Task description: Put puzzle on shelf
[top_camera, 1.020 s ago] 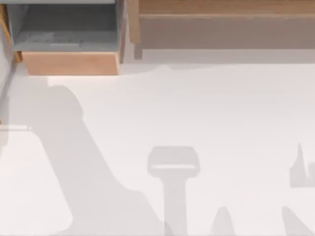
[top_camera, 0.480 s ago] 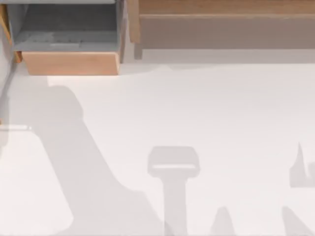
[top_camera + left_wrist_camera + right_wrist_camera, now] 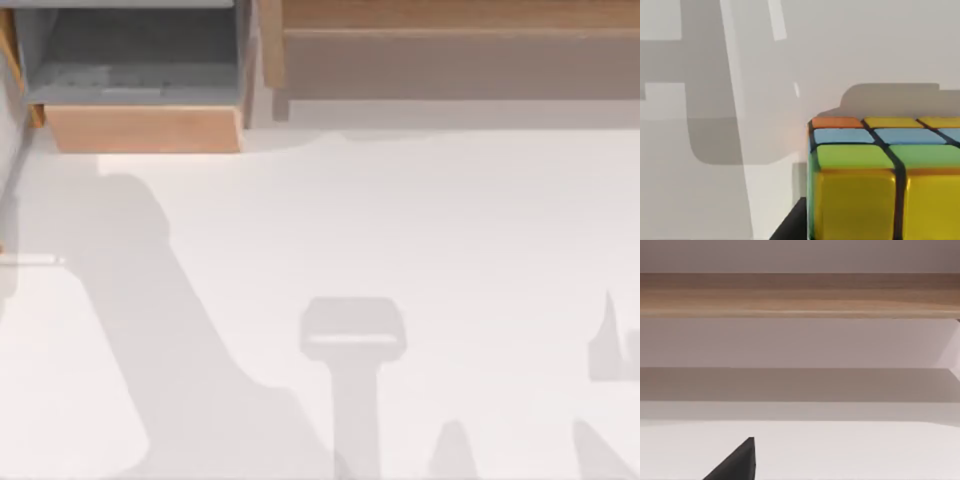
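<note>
The puzzle (image 3: 875,175) looms close in the left wrist view, a cube with yellow, green, blue and orange squares and black gaps, casting a shadow on the white table behind it. A black piece of my left gripper (image 3: 790,227) shows right beside the cube's yellow face; whether it touches the cube I cannot tell. The shelf (image 3: 450,65) runs along the table's far right edge, a light wooden board over a grey-brown recessed face, with a wooden post (image 3: 270,45) at its left end. The right wrist view faces the shelf (image 3: 800,295), with a black piece of my right gripper (image 3: 737,462) low over the table.
A grey-lined box with a wooden front (image 3: 145,128) stands at the far left, beside the shelf's post. White table (image 3: 400,220) stretches in front of both, crossed by arm shadows (image 3: 150,300).
</note>
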{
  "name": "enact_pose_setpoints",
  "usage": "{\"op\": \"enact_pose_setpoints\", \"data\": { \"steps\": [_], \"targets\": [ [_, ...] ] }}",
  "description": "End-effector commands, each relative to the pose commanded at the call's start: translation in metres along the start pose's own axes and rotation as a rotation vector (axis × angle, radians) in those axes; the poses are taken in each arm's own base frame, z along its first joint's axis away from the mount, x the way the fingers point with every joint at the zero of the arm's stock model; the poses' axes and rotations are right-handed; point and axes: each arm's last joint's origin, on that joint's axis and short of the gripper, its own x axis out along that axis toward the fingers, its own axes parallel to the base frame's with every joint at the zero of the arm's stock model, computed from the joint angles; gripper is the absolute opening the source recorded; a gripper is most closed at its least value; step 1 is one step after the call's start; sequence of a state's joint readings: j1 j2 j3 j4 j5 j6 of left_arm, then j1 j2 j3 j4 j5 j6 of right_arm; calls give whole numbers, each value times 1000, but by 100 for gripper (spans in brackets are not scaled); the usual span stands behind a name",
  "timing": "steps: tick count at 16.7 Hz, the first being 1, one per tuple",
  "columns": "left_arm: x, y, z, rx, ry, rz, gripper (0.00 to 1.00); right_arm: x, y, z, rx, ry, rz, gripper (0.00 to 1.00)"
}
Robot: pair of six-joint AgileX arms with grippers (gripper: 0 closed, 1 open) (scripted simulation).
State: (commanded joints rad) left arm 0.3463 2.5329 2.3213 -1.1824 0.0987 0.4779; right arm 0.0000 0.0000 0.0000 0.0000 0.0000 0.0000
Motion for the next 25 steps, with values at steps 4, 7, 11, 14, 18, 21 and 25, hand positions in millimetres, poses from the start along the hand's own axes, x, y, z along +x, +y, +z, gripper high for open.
{"op": "enact_pose_setpoints", "data": {
  "steps": [4,7,11,14,18,21,25],
  "targets": [
    [-18,-2,-6,-68,56,13,0,0,0,0,0,0,0,100],
    [-40,-10,-10,-109,111,35,0,0,0,0,0,0,0,100],
    [-62,-19,-4,-81,103,65,0,0,0,0,0,0,0,100],
    [-59,-13,2,-40,50,59,0,0,0,0,0,0,0,100],
    [-33,-1,5,-5,5,8,0,0,0,0,0,0,0,100],
    [-29,0,6,2,-1,0,0,0,0,0,0,0,0,100],
    [-31,-2,6,5,2,3,0,0,0,0,0,0,0,100]
  ]
}}
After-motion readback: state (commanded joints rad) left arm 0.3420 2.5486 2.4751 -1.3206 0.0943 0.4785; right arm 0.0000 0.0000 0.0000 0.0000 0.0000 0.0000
